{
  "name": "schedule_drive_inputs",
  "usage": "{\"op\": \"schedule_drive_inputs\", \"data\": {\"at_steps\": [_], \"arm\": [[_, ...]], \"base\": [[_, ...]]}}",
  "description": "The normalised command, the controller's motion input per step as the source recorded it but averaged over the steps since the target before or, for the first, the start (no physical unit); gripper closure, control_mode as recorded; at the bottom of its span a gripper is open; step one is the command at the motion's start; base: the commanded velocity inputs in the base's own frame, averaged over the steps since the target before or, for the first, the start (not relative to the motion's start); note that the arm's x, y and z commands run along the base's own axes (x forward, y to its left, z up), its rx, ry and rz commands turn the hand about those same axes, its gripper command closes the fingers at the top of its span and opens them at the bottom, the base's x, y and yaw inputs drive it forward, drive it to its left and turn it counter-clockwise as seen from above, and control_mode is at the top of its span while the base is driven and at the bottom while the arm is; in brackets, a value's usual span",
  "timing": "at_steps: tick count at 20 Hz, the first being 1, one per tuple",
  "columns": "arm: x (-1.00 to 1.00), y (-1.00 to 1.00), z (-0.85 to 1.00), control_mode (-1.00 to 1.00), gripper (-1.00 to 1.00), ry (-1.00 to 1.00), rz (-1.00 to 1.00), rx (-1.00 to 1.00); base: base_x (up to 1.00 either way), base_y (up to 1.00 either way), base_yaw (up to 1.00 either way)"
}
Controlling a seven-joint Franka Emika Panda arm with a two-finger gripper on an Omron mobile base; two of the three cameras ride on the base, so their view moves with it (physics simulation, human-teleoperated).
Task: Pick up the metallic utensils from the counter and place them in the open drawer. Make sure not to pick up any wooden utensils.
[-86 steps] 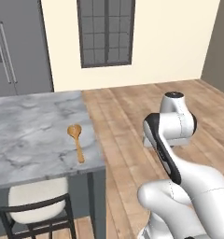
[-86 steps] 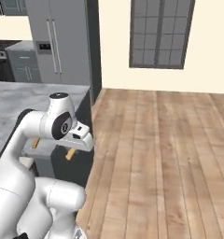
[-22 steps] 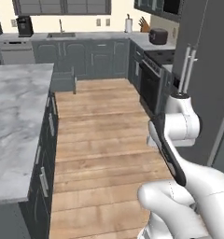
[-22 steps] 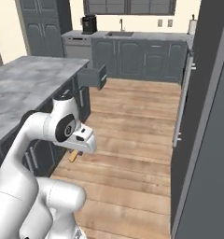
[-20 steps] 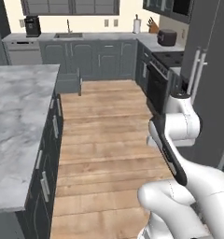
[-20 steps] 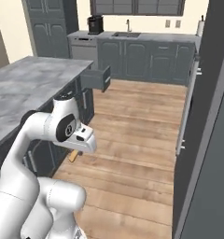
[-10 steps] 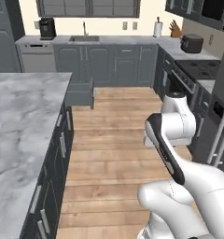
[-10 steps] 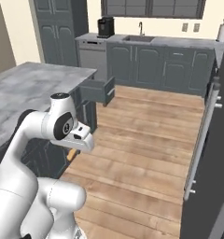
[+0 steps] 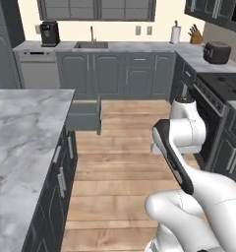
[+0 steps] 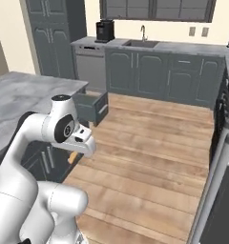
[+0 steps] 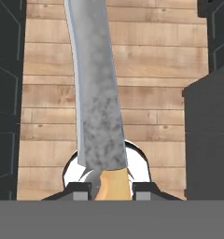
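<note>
Knife [image 11: 97, 102], clamped by its orange handle between the jaws above the wooden floor, well short of the open drawer [image 9: 85, 115]; long blade risks striking its front.

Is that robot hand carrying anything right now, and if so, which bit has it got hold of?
Yes: the gripper holds the knife by its orange handle, blade pointing away.
</note>
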Motion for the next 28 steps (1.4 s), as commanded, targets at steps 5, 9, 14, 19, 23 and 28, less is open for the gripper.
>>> {"op": "schedule_drive_inputs", "data": {"at_steps": [5,9,14,19,23,28], "arm": [[0.00,0.00,0.00,1.00,1.00,0.00,0.00,0.00],[0.00,0.00,0.00,1.00,1.00,0.00,0.00,0.00],[0.00,0.00,0.00,1.00,1.00,0.00,0.00,0.00],[0.00,0.00,0.00,1.00,1.00,0.00,0.00,0.00],[0.00,0.00,0.00,1.00,1.00,0.00,0.00,0.00],[0.00,0.00,0.00,1.00,1.00,0.00,0.00,0.00]], "base": [[1.00,0.03,0.03],[1.00,0.11,0.06],[1.00,0.34,0.11],[1.00,0.49,0.31],[0.67,0.07,0.45],[0.44,-0.40,0.30]]}}
